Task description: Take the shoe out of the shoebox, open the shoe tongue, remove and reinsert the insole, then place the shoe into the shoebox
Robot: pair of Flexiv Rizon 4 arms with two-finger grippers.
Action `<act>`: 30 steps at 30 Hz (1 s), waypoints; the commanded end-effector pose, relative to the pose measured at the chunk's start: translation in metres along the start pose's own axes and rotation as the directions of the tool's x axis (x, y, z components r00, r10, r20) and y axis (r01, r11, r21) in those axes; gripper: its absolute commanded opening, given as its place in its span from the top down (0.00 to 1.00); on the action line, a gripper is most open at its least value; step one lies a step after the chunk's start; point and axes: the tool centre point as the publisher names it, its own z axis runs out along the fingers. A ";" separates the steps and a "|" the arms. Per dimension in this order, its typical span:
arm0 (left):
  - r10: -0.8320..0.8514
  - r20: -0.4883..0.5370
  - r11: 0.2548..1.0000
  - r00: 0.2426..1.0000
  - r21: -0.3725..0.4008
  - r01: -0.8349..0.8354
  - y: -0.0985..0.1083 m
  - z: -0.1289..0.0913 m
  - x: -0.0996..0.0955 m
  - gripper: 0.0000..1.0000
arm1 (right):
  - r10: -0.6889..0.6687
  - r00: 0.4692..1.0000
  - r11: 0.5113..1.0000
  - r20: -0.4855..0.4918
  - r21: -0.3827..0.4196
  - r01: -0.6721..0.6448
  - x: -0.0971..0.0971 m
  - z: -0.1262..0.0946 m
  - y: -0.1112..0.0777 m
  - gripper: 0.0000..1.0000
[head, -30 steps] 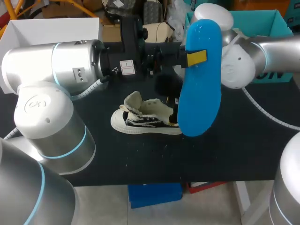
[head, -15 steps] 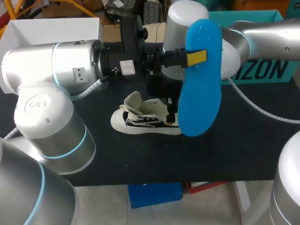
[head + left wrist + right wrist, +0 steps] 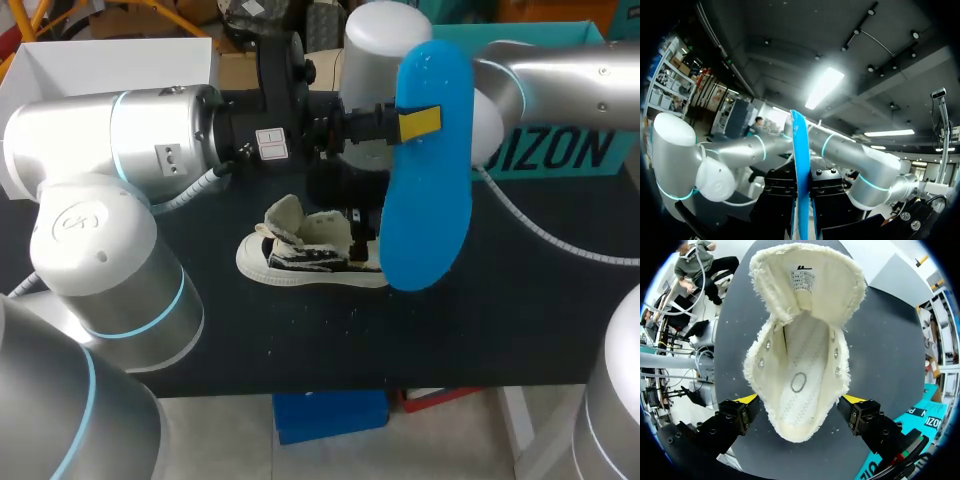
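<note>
The cream shoe (image 3: 305, 255) with black markings sits on its sole on the dark worktop (image 3: 480, 320), its tongue (image 3: 807, 285) folded wide open. The blue insole (image 3: 425, 180) hangs upright by its heel, clamped in the left pincer (image 3: 801, 200). The white shoebox (image 3: 110, 60) stands open at the far left corner.

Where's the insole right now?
Head view, right of middle: the blue insole stands upright, clamped in the left tool, covering the shoe's right end.

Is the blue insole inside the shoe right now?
No, the left pincer holds the blue insole upright in the air, outside the shoe.
</note>
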 end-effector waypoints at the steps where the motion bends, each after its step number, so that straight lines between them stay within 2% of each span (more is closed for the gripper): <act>1: -0.001 0.003 1.000 1.000 -0.003 0.001 0.001 0.000 0.001 1.00 | 0.011 1.000 0.996 0.008 -0.094 -0.010 0.004 0.003 -0.011 0.00; 2: -0.001 0.003 1.000 1.000 -0.003 0.001 0.001 0.000 0.001 1.00 | 0.016 1.000 0.995 0.007 -0.102 -0.015 0.004 0.004 -0.011 0.00; 4: -0.001 0.003 1.000 1.000 -0.003 0.001 0.001 0.000 0.001 1.00 | 0.051 0.999 0.980 0.007 -0.194 -0.048 0.006 0.005 -0.011 0.00; 5: -0.001 0.003 1.000 1.000 -0.003 0.001 0.001 0.000 0.001 1.00 | 0.051 0.999 0.978 0.006 -0.203 -0.049 0.006 0.005 -0.011 0.00; 7: -0.001 0.003 1.000 1.000 -0.003 0.001 0.001 0.000 0.001 1.00 | 0.087 0.996 0.950 0.002 -0.301 -0.082 0.006 0.007 -0.011 0.00; 13: -0.001 0.003 1.000 1.000 -0.003 0.001 0.001 0.000 0.001 1.00 | 0.093 0.996 0.929 0.006 -0.361 -0.084 0.004 0.011 -0.014 0.00; 21: -0.001 0.003 1.000 1.000 -0.003 0.001 0.001 0.000 0.001 1.00 | 0.122 0.992 0.832 -0.011 -0.544 -0.108 0.006 0.015 -0.012 0.00; 30: -0.001 0.003 1.000 1.000 -0.003 0.001 0.001 0.000 0.001 1.00 | 0.150 0.988 0.772 -0.044 -0.619 -0.145 0.010 0.024 -0.014 0.00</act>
